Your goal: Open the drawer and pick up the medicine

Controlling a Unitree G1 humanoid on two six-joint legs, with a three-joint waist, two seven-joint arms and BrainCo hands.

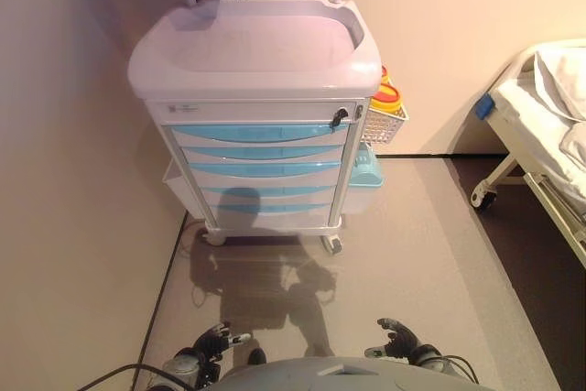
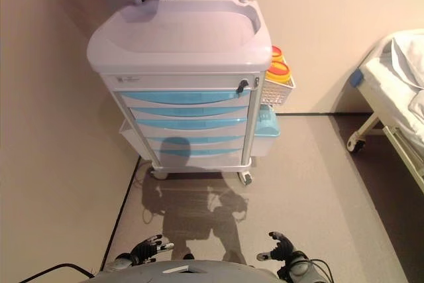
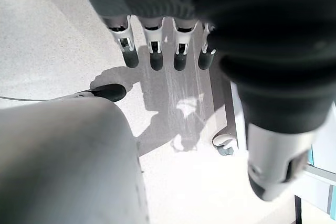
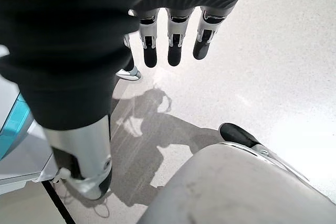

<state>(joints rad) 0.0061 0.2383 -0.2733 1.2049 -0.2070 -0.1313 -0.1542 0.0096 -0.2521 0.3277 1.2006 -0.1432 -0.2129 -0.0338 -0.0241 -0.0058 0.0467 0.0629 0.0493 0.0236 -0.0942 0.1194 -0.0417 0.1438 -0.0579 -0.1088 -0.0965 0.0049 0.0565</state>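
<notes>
Drawers (image 1: 261,169) with blue fronts sit all closed in the cart (image 1: 256,52), well ahead of both hands; no medicine shows. Left hand (image 1: 212,342) hangs well above the floor, fingers (image 3: 152,51) straight and relaxed, holding nothing. Right hand (image 1: 396,340) hangs level with it, well apart, fingers (image 4: 173,40) likewise loose and empty. A basket (image 1: 385,121) hangs on the cart's right side, and a bed (image 1: 540,125) stands far off to the right.

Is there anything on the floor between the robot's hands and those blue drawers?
Nothing visible: bare floor lies between both open hands, left hand and right hand, and the cart. Its blue drawers are all shut.
</notes>
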